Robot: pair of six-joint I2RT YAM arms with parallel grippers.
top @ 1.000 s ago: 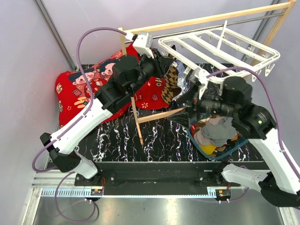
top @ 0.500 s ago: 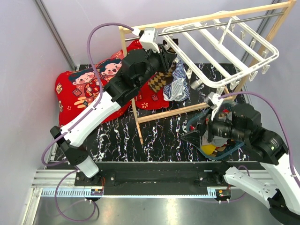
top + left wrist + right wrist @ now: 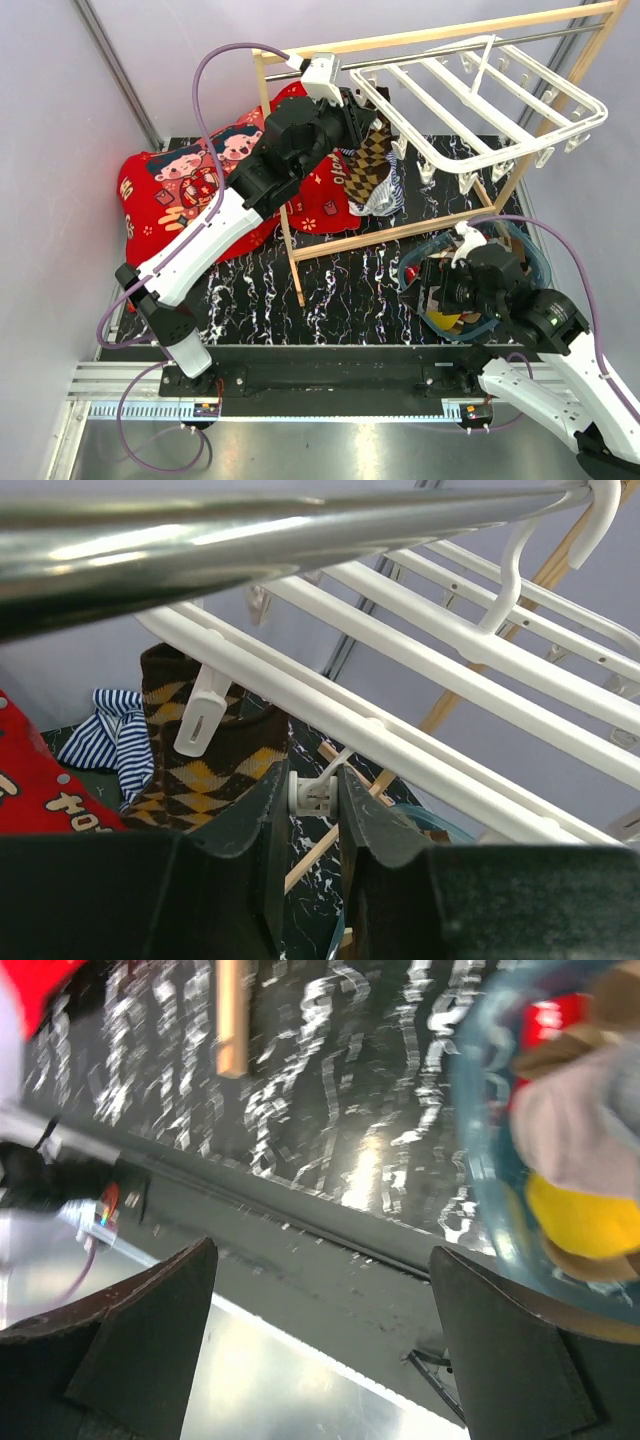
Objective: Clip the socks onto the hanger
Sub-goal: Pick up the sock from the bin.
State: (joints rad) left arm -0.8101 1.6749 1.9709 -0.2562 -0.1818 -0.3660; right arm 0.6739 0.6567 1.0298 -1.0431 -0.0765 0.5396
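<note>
The right gripper (image 3: 322, 1255) hangs low, its jaws spread wide with nothing between them. The table's (image 3: 330, 1110) near edge lies beneath it, and the basket (image 3: 472, 1150) of clothes sits just to its right. A second ago this gripper was up at the near edge of the hanger (image 3: 400, 745), beside the sock (image 3: 215, 770). Half a second ago it was coming down by the basket's left rim, and now it has drawn back toward its base, above the basket.

Farther out, the left gripper (image 3: 312, 780) is raised at the hanger's left corner, its jaws narrowed onto a white peg (image 3: 318, 796) that dangles from a hanger bar. This arm has held its height over the last second. The hanger tilted steeply half a second ago, and now hangs nearly level by its hook (image 3: 520, 560) from the rail (image 3: 250, 520).

The checkered sock hangs below and left of this gripper, with a second peg (image 3: 200, 715) at its top edge; whether that peg bites it cannot be told. A striped cloth (image 3: 115, 735) hangs further left, beyond the sock.
</note>
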